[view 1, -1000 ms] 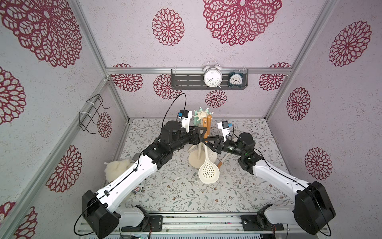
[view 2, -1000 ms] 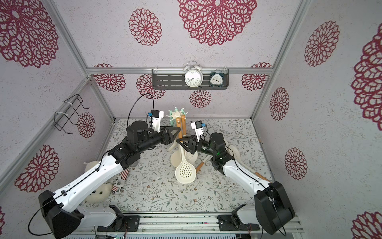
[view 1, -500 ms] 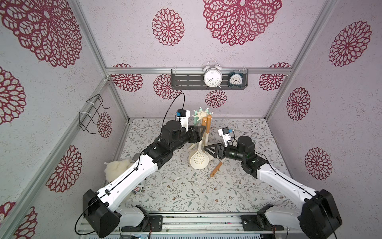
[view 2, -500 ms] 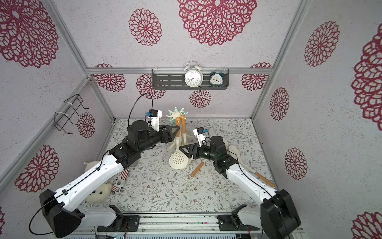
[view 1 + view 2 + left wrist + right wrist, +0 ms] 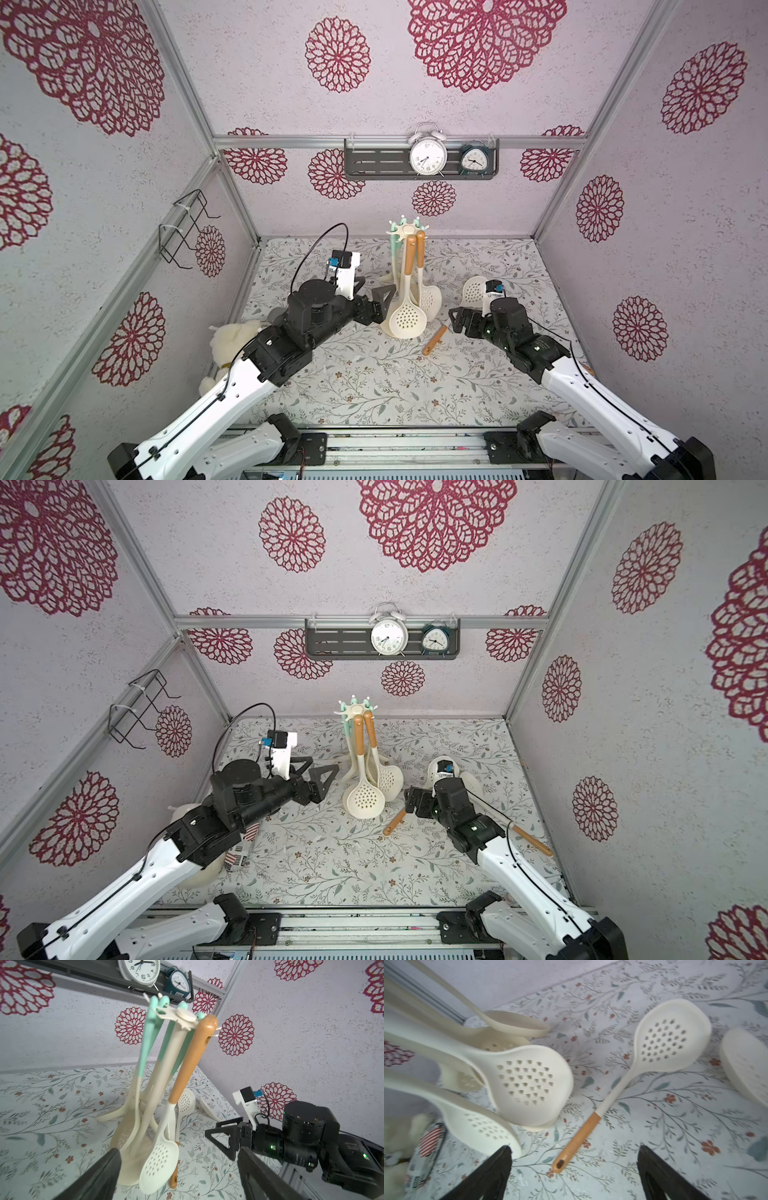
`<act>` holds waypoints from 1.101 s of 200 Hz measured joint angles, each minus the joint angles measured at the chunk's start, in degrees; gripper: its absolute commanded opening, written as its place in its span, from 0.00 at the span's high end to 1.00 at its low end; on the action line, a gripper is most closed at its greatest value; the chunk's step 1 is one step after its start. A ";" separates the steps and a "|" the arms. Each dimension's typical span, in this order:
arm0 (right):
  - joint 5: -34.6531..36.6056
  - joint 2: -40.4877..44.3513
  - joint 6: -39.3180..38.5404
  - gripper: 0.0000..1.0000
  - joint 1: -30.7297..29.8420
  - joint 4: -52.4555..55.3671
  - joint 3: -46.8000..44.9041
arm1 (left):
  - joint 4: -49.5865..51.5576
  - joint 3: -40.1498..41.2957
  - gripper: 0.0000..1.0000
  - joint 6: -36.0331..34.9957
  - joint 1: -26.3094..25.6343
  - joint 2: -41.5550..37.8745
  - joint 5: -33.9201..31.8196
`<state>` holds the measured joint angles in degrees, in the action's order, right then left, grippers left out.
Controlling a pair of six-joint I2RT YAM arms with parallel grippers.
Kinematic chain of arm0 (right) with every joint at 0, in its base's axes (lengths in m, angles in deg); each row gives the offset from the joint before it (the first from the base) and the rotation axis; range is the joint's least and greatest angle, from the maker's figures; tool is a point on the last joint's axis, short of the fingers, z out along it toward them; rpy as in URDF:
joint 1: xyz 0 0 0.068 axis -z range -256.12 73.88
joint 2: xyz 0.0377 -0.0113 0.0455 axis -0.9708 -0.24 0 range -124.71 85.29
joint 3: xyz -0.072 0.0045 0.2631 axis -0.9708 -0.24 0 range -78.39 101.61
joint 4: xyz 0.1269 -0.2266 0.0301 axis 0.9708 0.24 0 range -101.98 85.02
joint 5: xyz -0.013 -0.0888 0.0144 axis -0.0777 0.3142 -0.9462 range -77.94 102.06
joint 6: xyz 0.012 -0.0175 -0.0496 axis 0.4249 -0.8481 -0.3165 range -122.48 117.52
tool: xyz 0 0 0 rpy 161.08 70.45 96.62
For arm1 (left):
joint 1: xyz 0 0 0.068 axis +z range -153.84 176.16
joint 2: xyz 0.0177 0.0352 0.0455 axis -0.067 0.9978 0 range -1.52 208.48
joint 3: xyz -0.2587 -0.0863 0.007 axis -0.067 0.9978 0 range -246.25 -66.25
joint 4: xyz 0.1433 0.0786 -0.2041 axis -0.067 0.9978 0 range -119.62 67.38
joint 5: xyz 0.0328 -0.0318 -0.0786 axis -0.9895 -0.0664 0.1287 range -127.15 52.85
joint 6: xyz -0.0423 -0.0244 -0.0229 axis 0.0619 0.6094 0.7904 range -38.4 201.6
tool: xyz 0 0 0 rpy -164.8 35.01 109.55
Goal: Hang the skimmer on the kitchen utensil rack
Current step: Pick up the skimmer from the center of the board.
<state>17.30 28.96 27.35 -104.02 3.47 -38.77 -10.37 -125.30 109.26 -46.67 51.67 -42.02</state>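
The skimmer [image 5: 405, 322] hangs mid-frame on the rack [image 5: 404, 228] by its handle hole; our left gripper [image 5: 372, 291] and right gripper [image 5: 455, 320] gape empty.

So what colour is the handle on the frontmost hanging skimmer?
Orange-brown on the skimmer, above a cream head; the left wrist view shows it best.

White arms [image 5: 232, 386], black joints [image 5: 311, 309], probably cabled
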 measured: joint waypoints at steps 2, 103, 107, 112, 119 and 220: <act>0.22 -0.22 -0.15 0.05 0.20 0.22 0.00 | 0.15 0.63 0.10 0.04 0.00 -0.57 -0.26; 6.45 -20.04 -10.51 0.25 16.52 7.93 12.79 | -5.57 19.52 0.15 6.62 8.20 -6.78 11.34; 6.97 -21.05 -10.93 0.26 16.76 8.07 13.33 | -6.67 20.06 0.15 7.15 9.11 -6.73 12.48; 7.82 -22.64 -11.32 0.27 17.16 8.31 14.29 | -8.26 20.85 0.15 7.85 10.25 -6.67 13.92; 8.92 -24.57 -11.91 0.28 17.55 8.76 15.50 | -10.23 21.79 0.15 8.87 11.74 -6.56 16.17; 15.80 -49.77 -19.96 0.61 19.89 13.81 32.17 | -22.38 27.41 0.17 16.76 20.76 -7.13 29.81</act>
<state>33.10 -20.81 7.39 -84.13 17.28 -6.60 -32.76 -97.89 126.02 -25.91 44.54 -12.20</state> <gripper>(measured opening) 0.430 0.834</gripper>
